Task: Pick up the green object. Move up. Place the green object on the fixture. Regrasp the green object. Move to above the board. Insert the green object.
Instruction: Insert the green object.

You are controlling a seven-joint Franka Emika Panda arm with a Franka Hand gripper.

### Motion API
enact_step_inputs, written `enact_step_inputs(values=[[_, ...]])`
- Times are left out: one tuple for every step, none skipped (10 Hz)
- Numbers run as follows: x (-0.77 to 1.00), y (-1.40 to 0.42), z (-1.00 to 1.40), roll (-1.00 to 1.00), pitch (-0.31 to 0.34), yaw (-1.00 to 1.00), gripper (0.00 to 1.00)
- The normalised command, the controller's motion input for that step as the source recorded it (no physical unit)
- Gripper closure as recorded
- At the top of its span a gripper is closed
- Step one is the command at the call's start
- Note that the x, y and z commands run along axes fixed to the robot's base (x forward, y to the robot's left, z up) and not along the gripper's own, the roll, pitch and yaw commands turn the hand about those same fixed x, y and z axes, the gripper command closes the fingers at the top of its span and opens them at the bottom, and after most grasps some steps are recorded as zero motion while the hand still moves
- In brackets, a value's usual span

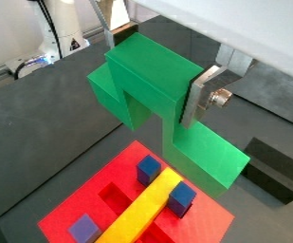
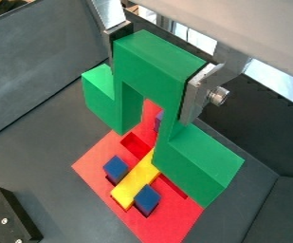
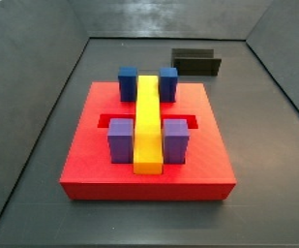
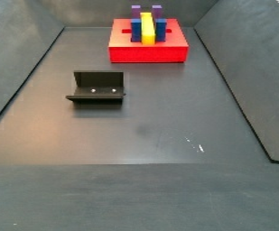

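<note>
The two-finger gripper [image 2: 174, 81], out of sight in both side views, is clamped on the bright green blocky plastic object [image 2: 161, 104], held in the air above the large red rectangular board [image 2: 130, 161] with its long yellow bar [image 2: 138, 178]. In a side view the dark L-shaped fixture [image 4: 97, 88] stands bare at centre left, so the regrasp looks done. Judging by that, insertion comes next: square the lobes with the recessed slots, descend slowly and straight, and release only once seated.

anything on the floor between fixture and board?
No. In a side view the floor between the fixture and board is bare. The hand holds the green object above, per both wrist views.
</note>
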Motion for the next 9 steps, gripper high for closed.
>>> enact_step_inputs(values=[[0.18,0.06,-0.22,-0.22,-0.137,-0.11,1.00],[0.30,0.18,-0.28,-0.41,-0.137,0.00,1.00],[0.17,0.13,-0.26,-0.44,-0.050,0.00,1.00],[0.17,0.00,-0.19,-0.45,-0.007,0.00,1.00],[0.08,-0.19,-0.17,-0.43,0.000,0.00,1.00],[0.00,-0.29,-0.30,-0.37,0.000,0.04,1.00],[-0.09,-0.33,-0.57,-0.24,0.000,0.01,1.00],[-0.06,-0.37,-0.67,-0.18,-0.019,0.03,1.00],[-0.04,-0.39,-0.70,-0.16,-0.050,0.04,1.00]])
